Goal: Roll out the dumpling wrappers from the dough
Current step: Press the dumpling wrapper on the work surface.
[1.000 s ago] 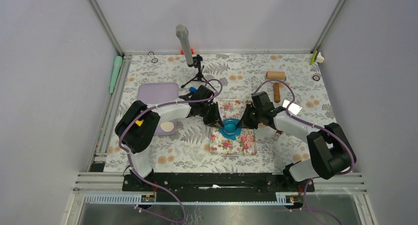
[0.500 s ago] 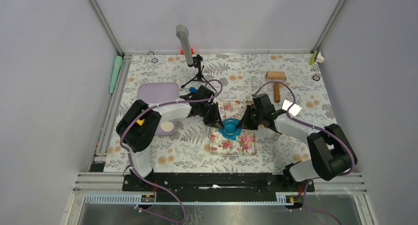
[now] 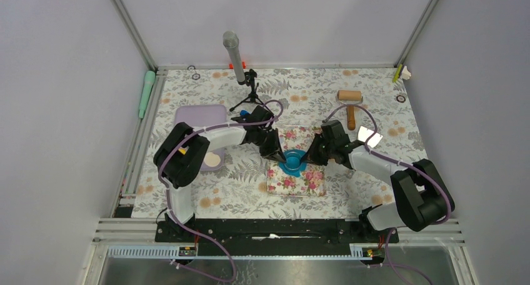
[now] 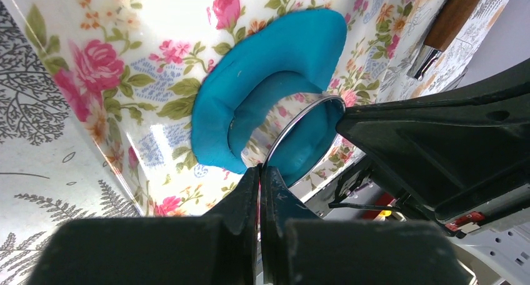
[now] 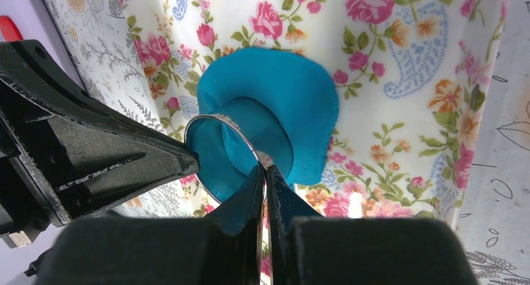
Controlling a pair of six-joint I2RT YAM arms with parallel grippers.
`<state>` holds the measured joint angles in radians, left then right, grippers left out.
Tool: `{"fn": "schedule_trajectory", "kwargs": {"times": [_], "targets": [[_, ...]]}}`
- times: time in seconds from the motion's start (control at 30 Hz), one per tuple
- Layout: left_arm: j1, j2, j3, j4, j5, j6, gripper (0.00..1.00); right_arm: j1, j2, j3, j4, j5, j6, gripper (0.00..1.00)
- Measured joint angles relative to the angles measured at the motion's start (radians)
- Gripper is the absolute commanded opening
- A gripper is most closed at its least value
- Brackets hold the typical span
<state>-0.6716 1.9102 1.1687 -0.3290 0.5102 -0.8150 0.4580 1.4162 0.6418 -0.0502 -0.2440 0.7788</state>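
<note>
Left wrist: one dough (image 4: 219,110), one ring (image 4: 294,113)

Left arm (image 3: 215,137), at nine o'clock, and right arm (image 3: 422,200), at three, share white shells (image 3: 369,162), black joints (image 3: 187,166), purple cables (image 3: 274,110); the left bears a yellow spot (image 3: 181,151), perhaps a sticker.

Place: a robot test cell, lab-like.
Enclosure: plain grey walls (image 3: 281,22) set in aluminium frame posts (image 3: 131,25).
Rig: left arm (image 3: 187,154) and right arm (image 3: 406,185) bolted to a black rail (image 3: 275,230) at the counter's (image 3: 375,104) near edge.
Recording gear: microphone (image 3: 234,57) on a small tripod (image 3: 251,97).
</note>
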Motion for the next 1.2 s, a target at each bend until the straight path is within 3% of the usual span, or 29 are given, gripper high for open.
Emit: {"fn": "schedule_trajectory", "kwargs": {"times": [0.23, 0.53, 0.67, 1.03, 1.2], "targets": [[0.000, 0.046, 0.075, -0.082, 0.002, 0.006, 0.00, 0.000, -0.021, -0.050, 0.046, 0.023, 0.068, 0.00], [0.003, 0.169, 0.328, -0.292, -0.047, 0.105, 0.00, -0.003, -0.016, -0.073, 0.131, 0.102, 0.148, 0.00], [0.005, 0.164, 0.333, -0.264, -0.104, 0.132, 0.00, -0.003, 0.034, -0.011, 0.116, 0.129, 0.142, 0.00], [0.006, 0.082, 0.174, -0.037, -0.193, 0.077, 0.00, -0.051, 0.201, 0.188, 0.032, 0.116, 0.051, 0.00], [0.010, 0.101, 0.206, -0.048, -0.206, 0.070, 0.00, -0.062, 0.235, 0.229, 0.011, 0.100, 0.016, 0.00]]}}
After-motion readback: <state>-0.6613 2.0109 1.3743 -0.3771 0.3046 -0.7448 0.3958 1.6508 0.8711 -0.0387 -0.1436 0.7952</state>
